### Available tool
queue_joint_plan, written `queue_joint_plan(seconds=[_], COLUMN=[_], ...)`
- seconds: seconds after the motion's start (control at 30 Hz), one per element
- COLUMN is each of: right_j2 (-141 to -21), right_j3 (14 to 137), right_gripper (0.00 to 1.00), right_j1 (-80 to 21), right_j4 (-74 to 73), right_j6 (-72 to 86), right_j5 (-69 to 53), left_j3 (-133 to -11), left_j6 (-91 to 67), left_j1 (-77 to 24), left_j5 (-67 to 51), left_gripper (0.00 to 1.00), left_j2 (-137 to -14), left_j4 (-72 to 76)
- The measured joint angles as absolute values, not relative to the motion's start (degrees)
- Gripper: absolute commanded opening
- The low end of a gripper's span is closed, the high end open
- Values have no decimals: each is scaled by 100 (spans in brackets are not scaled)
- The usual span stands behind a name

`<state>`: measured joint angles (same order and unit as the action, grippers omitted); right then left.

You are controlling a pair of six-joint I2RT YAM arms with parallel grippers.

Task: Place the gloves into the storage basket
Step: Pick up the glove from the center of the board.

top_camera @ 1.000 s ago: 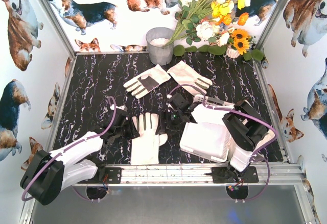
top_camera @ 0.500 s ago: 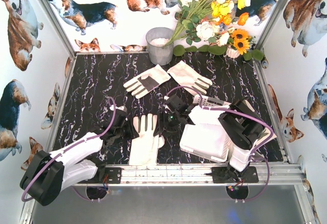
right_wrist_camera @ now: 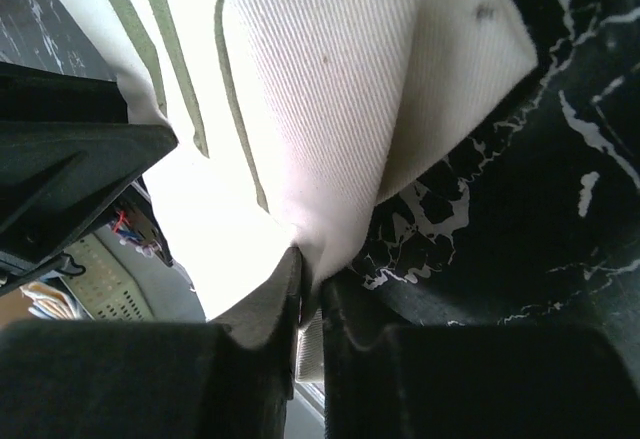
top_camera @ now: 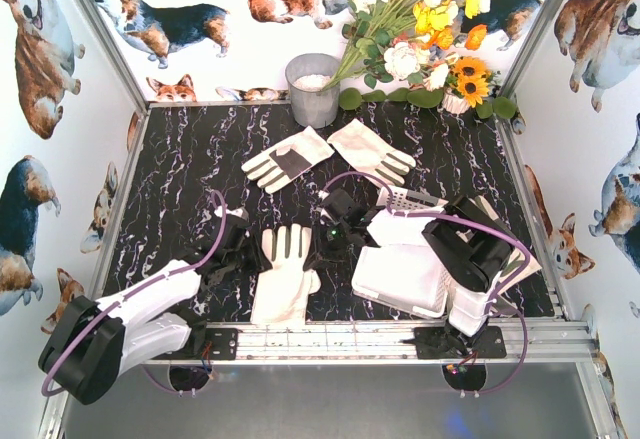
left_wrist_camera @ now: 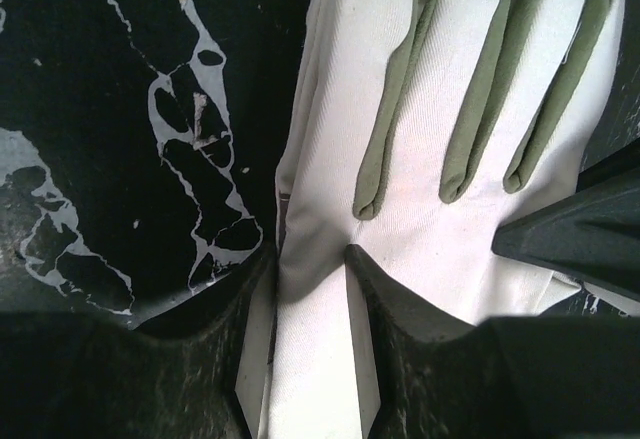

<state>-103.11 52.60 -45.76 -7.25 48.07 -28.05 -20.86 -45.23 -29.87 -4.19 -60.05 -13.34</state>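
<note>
A white glove (top_camera: pixel 285 274) lies flat on the black marbled table between my two grippers. My left gripper (top_camera: pixel 248 251) is partly open at its left edge; in the left wrist view the cloth (left_wrist_camera: pixel 450 109) fills the gap between the fingers (left_wrist_camera: pixel 310 254). My right gripper (top_camera: pixel 322 246) is shut on the glove's right edge, the fabric (right_wrist_camera: pixel 310 89) pinched tight at the fingertips (right_wrist_camera: pixel 312 264). Two more gloves (top_camera: pixel 288 159) (top_camera: pixel 370 151) lie at the back. The white storage basket (top_camera: pixel 400 284) stands right of the glove, partly hidden by the right arm.
A grey metal bucket (top_camera: pixel 312 87) stands at the back centre, with a bunch of artificial flowers (top_camera: pixel 430 29) to its right. Corgi-print walls close in the table on three sides. A metal rail (top_camera: pixel 330 337) runs along the near edge.
My right gripper has moved left to the glove's right edge and closed on it. The glove has shifted slightly to the left. The left gripper has kept its place.
</note>
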Motion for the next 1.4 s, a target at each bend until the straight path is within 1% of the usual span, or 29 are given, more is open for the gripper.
queue_joint_plan(seconds=[0.03,0.13,0.3,0.37,0.47,0.57,0.93,1.1,1.4], right_j2=[-10311,-10307,-10103,-9974,-9765,-9546,-8499,-7909,-7376], right_j3=[5256,5166,4965,4886,4783,4700,4394,4150,4139], right_gripper=[0,0,0,0,0,0,0,0,0], right_j1=[-4576,-4574,-4558,-4523,-4453,-4394,-4250,-4115,-4036], right_j4=[-698,-517,-314,-274,-211,-161,10,180,342], right_j6=[4797,4718,4438,4285,4032,3726,2812,2764,2858], right_j5=[-2823,-2871,-2882,-2888,-2899,-2939,-3365,-3691,-4222], left_j3=[-2082,-2043,-1986,-1984,-1929,-1785,-958,-707,-696], left_j6=[-4521,-4536,-4534,-4530,-4530,-4517,-4582,-4674,-4952], left_j1=[-2987,-2987,-2987,-2976,-2956,-2915,-2703,-2700,-2700], left_j5=[-412,-375,-226,-165,-128,-213,-1203,-1831,-2954], left_gripper=[32,40,60,66,75,81,92,94,97], left_j2=[-5977,-5800,-5271,-5059,-4777,-4563,-4071,-3929,-4066], left_j4=[-1363,-1494,-1824,-1927,-1951,-1817,-384,333,1590])
